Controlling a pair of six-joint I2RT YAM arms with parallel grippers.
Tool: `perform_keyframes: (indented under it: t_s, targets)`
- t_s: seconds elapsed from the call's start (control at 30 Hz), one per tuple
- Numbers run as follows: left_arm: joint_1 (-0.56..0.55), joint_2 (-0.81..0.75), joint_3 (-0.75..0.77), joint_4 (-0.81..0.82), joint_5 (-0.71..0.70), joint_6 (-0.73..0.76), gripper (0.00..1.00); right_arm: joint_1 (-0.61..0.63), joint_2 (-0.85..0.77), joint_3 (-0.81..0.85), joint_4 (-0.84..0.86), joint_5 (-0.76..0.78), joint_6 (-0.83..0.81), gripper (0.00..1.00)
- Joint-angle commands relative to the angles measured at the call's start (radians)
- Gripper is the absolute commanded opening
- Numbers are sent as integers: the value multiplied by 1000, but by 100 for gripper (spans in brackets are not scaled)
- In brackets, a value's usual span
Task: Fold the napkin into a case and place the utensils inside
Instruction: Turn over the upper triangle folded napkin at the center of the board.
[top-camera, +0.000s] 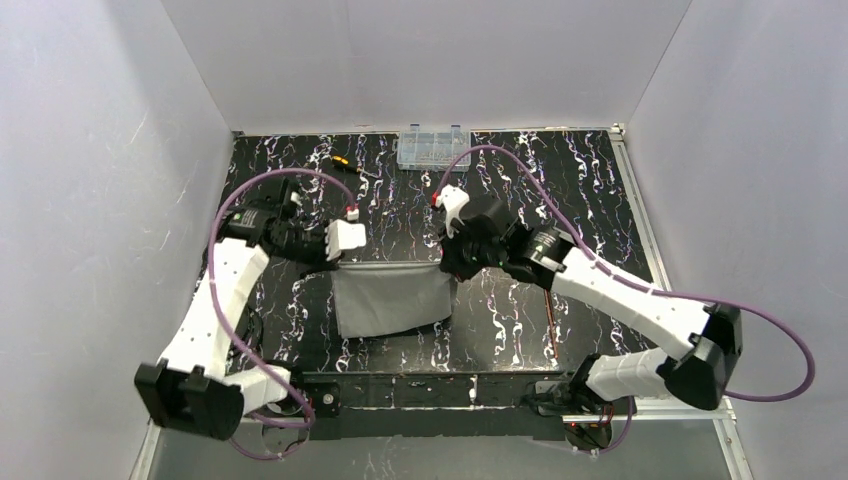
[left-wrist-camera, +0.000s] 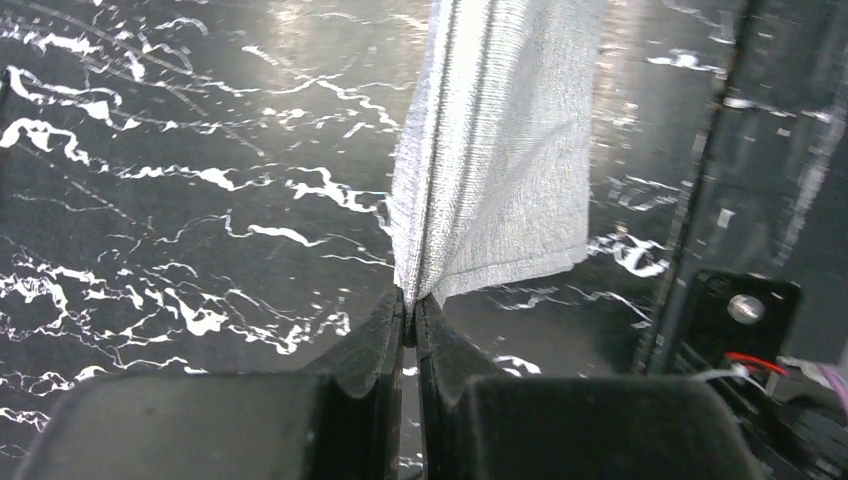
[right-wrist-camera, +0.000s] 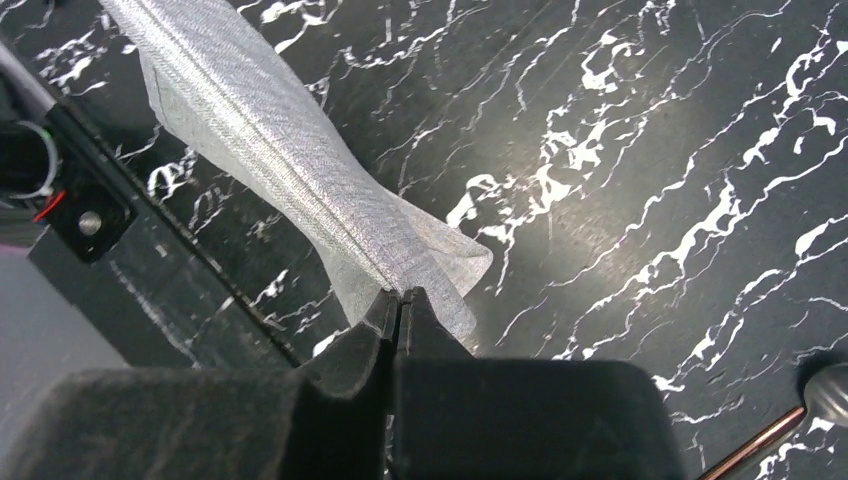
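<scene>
Tightly, left jaws and right jaws each pinch a corner of the napkin (top-camera: 390, 300) stretched between them.

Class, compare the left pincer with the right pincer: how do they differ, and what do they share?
The left pincer pinches the napkin's far left corner; the right pincer its far right corner. Cloth runs straight ahead from the left pincer, but slants leftward from the right pincer. A utensil lies near the right pincer, none by the left pincer. Both are shut on the napkin.
</scene>
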Motion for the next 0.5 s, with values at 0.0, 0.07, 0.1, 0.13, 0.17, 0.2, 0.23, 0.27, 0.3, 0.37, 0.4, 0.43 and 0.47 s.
perform_keyframes:
  t_s: [0.0, 0.07, 0.1, 0.13, 0.17, 0.2, 0.23, 0.27, 0.3, 0.37, 0.4, 0.43, 0.47]
  targets:
    - [2, 149, 38, 231, -98, -154, 0, -111, 75, 39, 95, -140, -98, 1]
    - [2, 240, 86, 281, -131, -186, 0, -160, 119, 40, 122, -178, -111, 1]
    - [2, 283, 120, 293, -147, -197, 0, -181, 137, 46, 128, -197, -117, 1]
    - [2, 312, 168, 295, -144, -209, 0, -190, 147, 57, 135, -204, -122, 1]
    - [3, 331, 196, 283, -131, -210, 0, -194, 142, 60, 150, -208, -124, 1]
    - [3, 332, 212, 270, -114, -199, 0, -194, 135, 65, 159, -215, -130, 1]
    - [3, 322, 216, 261, -98, -186, 0, -195, 131, 76, 151, -224, -136, 1]
    - [2, 305, 216, 253, -86, -179, 0, -195, 128, 92, 135, -236, -141, 1]
    - [2, 287, 219, 232, -77, -172, 0, -194, 122, 104, 114, -248, -146, 1]
    - [-4, 248, 236, 163, -63, -150, 0, -194, 101, 119, 84, -276, -152, 1]
    - [-7, 229, 246, 119, -55, -143, 0, -194, 87, 125, 69, -292, -149, 1]
    - [-10, 205, 259, 75, -49, -134, 0, -194, 71, 128, 57, -314, -145, 1]
    - [-13, 180, 275, 26, -41, -122, 0, -191, 51, 130, 44, -333, -137, 1]
